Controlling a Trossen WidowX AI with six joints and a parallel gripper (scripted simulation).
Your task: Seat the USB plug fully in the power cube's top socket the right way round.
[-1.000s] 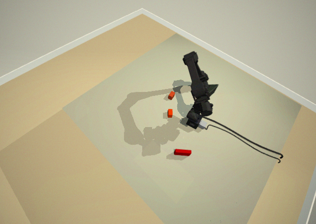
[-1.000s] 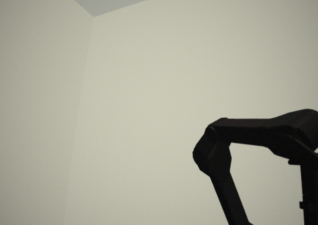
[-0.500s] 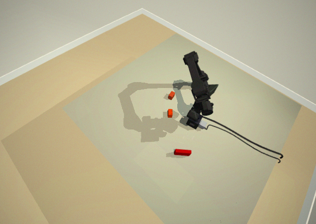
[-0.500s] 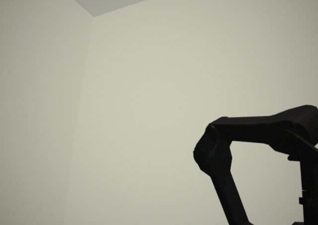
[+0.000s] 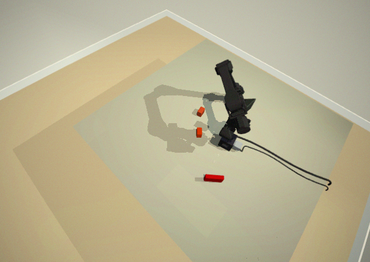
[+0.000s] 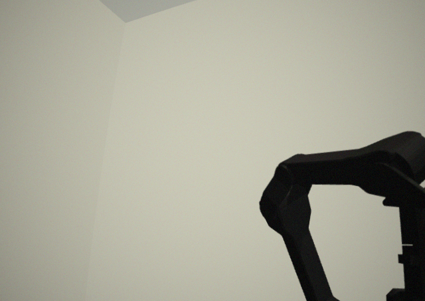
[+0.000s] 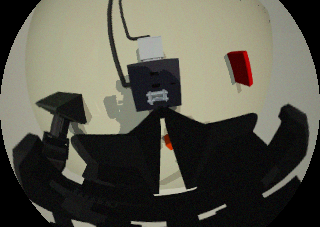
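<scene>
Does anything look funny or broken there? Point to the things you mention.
Yes, one funny thing: both black cables (image 5: 279,157) (image 7: 110,37) end in little hooks by the edge of the table (image 5: 269,217) (image 7: 200,27), joined to nothing I can see. Nothing looks spilled.
</scene>
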